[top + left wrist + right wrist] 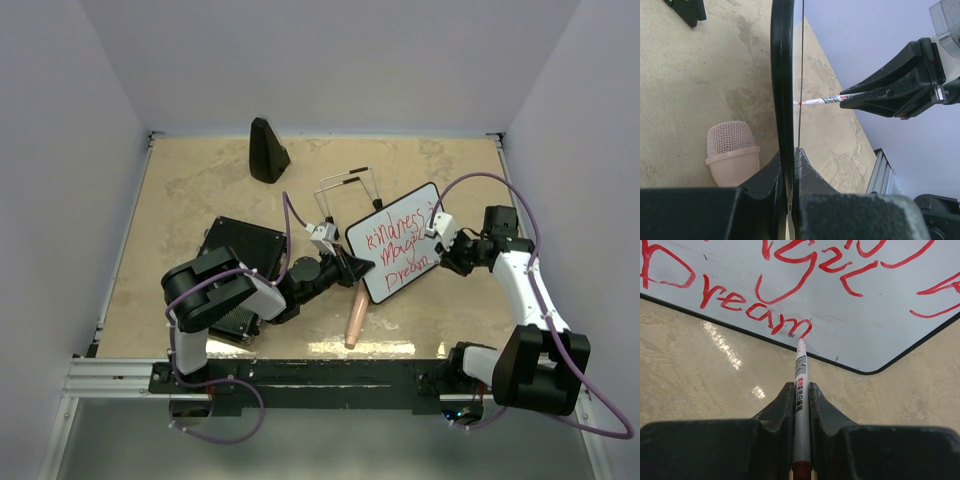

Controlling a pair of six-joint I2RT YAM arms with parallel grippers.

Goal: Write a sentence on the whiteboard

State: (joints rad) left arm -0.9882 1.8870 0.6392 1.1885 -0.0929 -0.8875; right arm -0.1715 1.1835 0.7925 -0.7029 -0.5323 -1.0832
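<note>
Nearest, one pink microphone-shaped object (354, 322) lay on the table (180, 200), just beside the board's near edge. Behind it, right of centre, the one whiteboard (400, 250) was held tilted between the two arms. Its thin black frame was pinched at the left near edge by the closed left gripper (356, 267). One marker (800, 367) was clamped in the right gripper (442, 257), its tip set at the last of three red lines (the word "Dream"). The board was judged light, stiff and slick-faced, and liable to pivot under pen pressure. The frame edge was thought the right hold, since the written face would smear easily. To the left, one black ribbed case (240, 262) was counted. Farther off were one wire stand (350, 188) and one black cone-shaped object (267, 150).
</note>
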